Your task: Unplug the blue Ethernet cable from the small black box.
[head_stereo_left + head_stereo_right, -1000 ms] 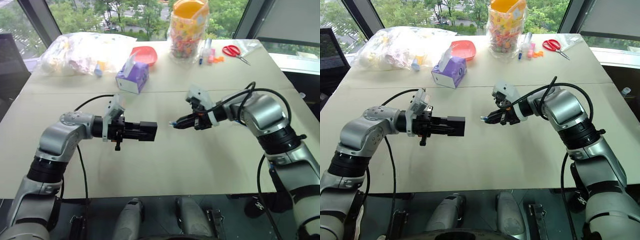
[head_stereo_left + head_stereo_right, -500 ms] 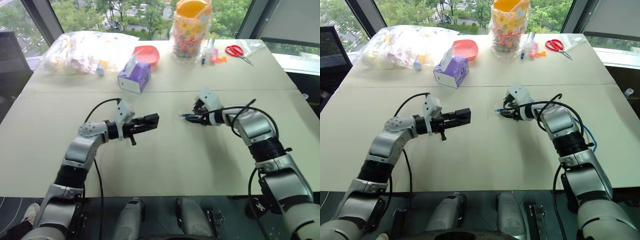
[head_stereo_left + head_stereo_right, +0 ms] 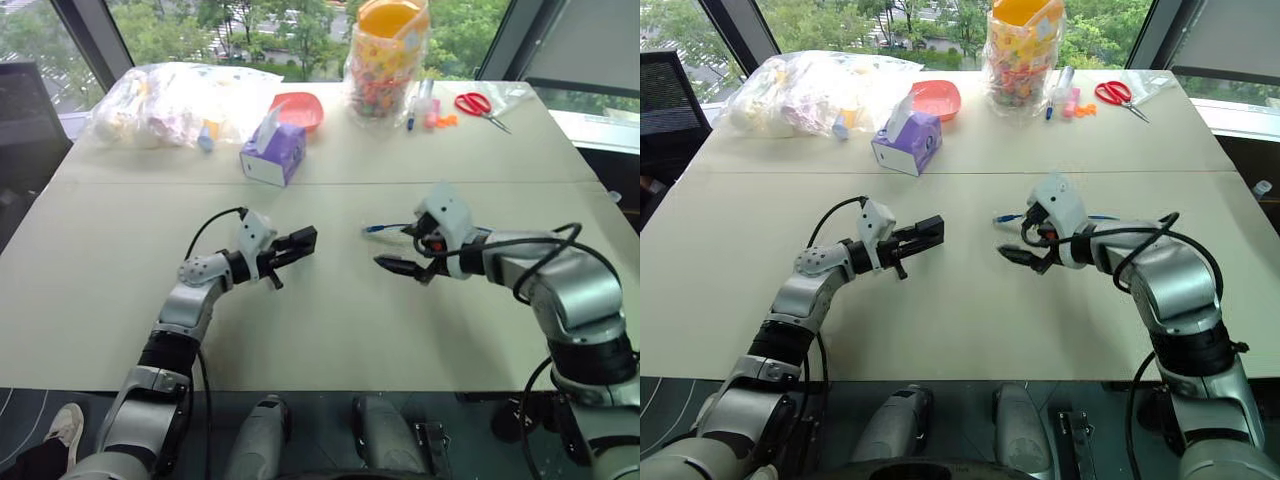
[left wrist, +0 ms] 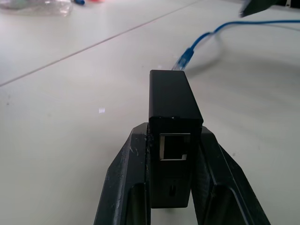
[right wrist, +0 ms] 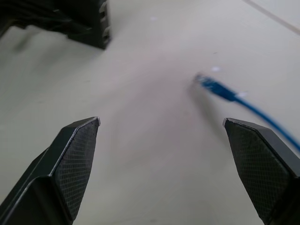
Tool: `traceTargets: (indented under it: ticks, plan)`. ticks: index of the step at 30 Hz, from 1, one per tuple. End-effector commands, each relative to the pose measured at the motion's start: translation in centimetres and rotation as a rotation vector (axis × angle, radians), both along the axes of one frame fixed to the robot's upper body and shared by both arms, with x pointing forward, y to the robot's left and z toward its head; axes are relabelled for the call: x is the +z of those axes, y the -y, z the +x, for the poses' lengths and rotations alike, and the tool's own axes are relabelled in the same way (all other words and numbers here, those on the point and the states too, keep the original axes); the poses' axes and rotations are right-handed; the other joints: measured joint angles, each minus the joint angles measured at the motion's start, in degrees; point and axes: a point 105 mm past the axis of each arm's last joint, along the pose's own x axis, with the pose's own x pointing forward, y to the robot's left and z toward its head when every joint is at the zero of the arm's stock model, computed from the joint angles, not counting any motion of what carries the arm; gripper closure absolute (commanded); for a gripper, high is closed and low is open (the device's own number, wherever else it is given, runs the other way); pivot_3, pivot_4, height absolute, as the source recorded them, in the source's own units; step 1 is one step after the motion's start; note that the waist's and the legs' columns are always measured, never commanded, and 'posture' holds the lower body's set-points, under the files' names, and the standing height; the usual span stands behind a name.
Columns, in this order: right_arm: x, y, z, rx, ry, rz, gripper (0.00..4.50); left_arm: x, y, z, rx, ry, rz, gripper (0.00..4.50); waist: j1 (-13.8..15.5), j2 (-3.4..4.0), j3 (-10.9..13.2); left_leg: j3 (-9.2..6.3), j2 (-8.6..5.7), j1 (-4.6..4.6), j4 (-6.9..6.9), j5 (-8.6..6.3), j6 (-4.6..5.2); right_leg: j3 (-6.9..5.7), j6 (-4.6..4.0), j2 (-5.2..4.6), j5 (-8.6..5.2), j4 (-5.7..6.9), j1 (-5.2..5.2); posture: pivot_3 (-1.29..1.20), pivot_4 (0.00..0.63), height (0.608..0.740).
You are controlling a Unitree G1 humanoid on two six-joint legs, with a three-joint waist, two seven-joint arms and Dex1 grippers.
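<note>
Small black box [image 4: 172, 110] clamped between the fingers of the left end effector [image 3: 296, 243], held just above the table [image 3: 330, 330], port facing the wrist camera and empty. Blue Ethernet cable [image 3: 378, 228] lying loose on the table to the right of the box, plug end apart from it, pointing roughly toward it. Unplugging judged complete; step in hand read as release and retreat. Best done by keeping the box steady and low, then setting it down flat, clear of the plug, without dragging the cord. Right arm best drawn back along a path clear of the cable. Right end effector [image 3: 1024, 259] spread wide, empty, touching nothing, hanging over bare table with the plug just beyond its fingertips [image 5: 75, 154].
</note>
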Motion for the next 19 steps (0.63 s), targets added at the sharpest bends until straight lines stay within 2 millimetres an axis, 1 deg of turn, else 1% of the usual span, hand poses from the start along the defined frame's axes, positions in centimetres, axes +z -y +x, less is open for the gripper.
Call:
traceTargets:
  ticks: [1, 7, 8, 12, 14, 16, 19]
  plan:
    - [1.0, -0.4, -1.0, 0.009, 0.034, 0.023, 0.0, -0.6, -1.6, 0.2, 0.033, -0.019, 0.007, 2.96, -0.2, 0.01, 0.0, 0.01, 0.0, 0.03, 0.0, 0.0, 0.0, 0.0, 0.0, 0.0, 0.0, 0.0, 0.04, 0.0, 0.15, 0.74]
    - [0.6, -0.5, -2.0, 0.012, 0.008, 0.021, 0.0, 0.1, -2.7, -0.1, 0.028, -0.023, 0.002, 0.35, 0.0, 0.0, 0.0, 0.01, 0.02, 0.08, 0.05, 0.01, 0.01, -0.01, 0.0, 0.02, 0.0, -0.01, 0.11, 0.0, 0.15, 0.74]
    - [0.5, -0.5, -2.1, 0.012, 0.005, 0.021, 0.0, 0.3, -3.0, -0.1, 0.027, -0.024, 0.0, 0.02, 0.0, 0.0, 0.0, 0.01, 0.02, 0.08, 0.05, 0.01, 0.01, -0.01, 0.0, 0.02, 0.0, -0.02, 0.12, 0.0, 0.15, 0.74]
    - [0.4, -0.1, -2.3, 0.008, -0.001, 0.016, 0.0, 1.5, -3.9, -0.9, 0.012, -0.063, -0.024, 0.02, 0.0, 0.0, 0.0, 0.01, 0.03, 0.07, 0.03, 0.0, 0.01, -0.01, 0.0, 0.02, 0.0, -0.02, 0.11, 0.0, 0.15, 0.74]
    - [0.5, 0.2, -2.3, 0.002, -0.003, 0.013, 0.0, 2.3, -4.4, -1.6, -0.002, -0.082, -0.029, 0.02, -0.1, 0.0, 0.0, 0.0, 0.03, 0.07, 0.03, 0.0, 0.01, -0.01, 0.0, 0.02, 0.0, -0.02, 0.11, 0.0, 0.15, 0.74]
    - [0.7, 0.6, -2.5, 0.001, -0.004, 0.014, 0.0, 3.1, -5.1, -2.8, -0.031, -0.106, -0.023, 0.02, -0.2, 0.0, 0.0, 0.0, 0.03, 0.07, 0.02, 0.0, 0.01, -0.01, 0.0, 0.02, -0.01, -0.03, 0.11, 0.0, 0.15, 0.74]
    - [0.8, 1.0, -2.5, 0.006, 0.004, 0.008, 0.0, 3.6, -5.7, -4.0, -0.046, -0.133, -0.013, 0.02, -0.2, 0.0, 0.0, 0.0, 0.04, 0.07, 0.0, 0.0, 0.02, -0.01, -0.01, 0.02, -0.01, -0.04, 0.1, 0.0, 0.15, 0.74]
